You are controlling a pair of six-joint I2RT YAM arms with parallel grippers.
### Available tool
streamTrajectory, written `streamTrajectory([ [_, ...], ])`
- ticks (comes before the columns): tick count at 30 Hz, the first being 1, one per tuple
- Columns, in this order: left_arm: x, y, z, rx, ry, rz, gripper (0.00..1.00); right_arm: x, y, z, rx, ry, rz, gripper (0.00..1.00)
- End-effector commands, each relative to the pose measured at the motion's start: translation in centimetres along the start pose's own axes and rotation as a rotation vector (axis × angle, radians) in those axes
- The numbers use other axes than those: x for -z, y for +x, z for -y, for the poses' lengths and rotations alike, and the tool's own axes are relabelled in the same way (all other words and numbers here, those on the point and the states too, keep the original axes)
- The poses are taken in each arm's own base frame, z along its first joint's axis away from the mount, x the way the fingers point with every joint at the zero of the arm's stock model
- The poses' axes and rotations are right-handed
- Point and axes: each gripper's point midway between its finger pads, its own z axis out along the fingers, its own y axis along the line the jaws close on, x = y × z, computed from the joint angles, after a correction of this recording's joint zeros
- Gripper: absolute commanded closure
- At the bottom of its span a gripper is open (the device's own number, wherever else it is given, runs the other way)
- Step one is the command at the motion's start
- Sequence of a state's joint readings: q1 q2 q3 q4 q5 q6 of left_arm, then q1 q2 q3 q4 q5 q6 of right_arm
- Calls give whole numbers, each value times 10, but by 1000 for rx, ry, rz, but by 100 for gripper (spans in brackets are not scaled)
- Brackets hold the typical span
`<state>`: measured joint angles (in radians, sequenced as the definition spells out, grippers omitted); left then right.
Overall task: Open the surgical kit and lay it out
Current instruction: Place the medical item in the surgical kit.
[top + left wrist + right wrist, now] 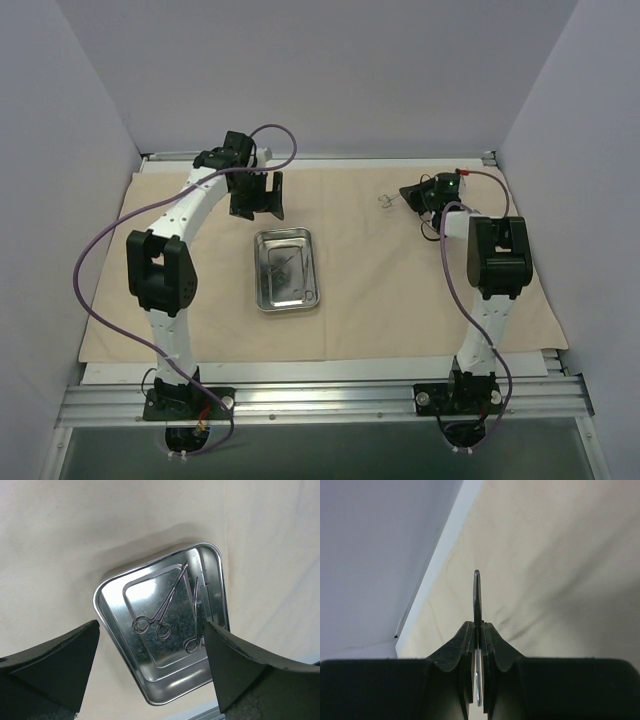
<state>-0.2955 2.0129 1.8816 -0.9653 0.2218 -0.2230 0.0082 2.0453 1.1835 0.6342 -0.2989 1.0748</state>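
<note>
Beige cloth wrap (pixel 400 300) lay spread flat beneath the steel tray (pixel 285 306), reaching well past it on every side. Left gripper (pixel 258 207) hung just beyond the tray's far edge, jaws wide apart, nothing held. Right gripper (pixel 408 197) sat well right of the tray and farther back, clamped tight on a thin ring-handled instrument (pixel 386 200), rings pointing trayward. Inside the tray lay one forceps (pixel 162 607) mid-floor and a second forceps (pixel 194 625) just beside it, nearer the wall.

a: top camera?
b: high behind the arms (pixel 160 270), looking down on the whole cloth (pixel 400 300).
a: wrists?
b: left hangs close over the tray (pixel 145 590), shared with top (pixel 270 296); right skims low along the cloth (pixel 560 555).
</note>
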Motion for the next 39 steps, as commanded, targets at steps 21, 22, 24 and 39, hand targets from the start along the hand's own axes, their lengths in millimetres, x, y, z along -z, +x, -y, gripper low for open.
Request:
streamTrajectory([
  [21, 9, -2, 28, -16, 156, 31, 8, -6, -27, 76, -147, 163, 170, 94],
  [22, 10, -2, 28, -15, 160, 30, 8, -5, -24, 81, -150, 178, 174, 92],
  [24, 10, -1, 28, -19, 164, 28, 7, -3, -20, 86, -157, 196, 164, 81],
  [39, -2, 25, 29, -131, 119, -31, 14, 56, -46, 62, -20, 424, 106, 17],
])
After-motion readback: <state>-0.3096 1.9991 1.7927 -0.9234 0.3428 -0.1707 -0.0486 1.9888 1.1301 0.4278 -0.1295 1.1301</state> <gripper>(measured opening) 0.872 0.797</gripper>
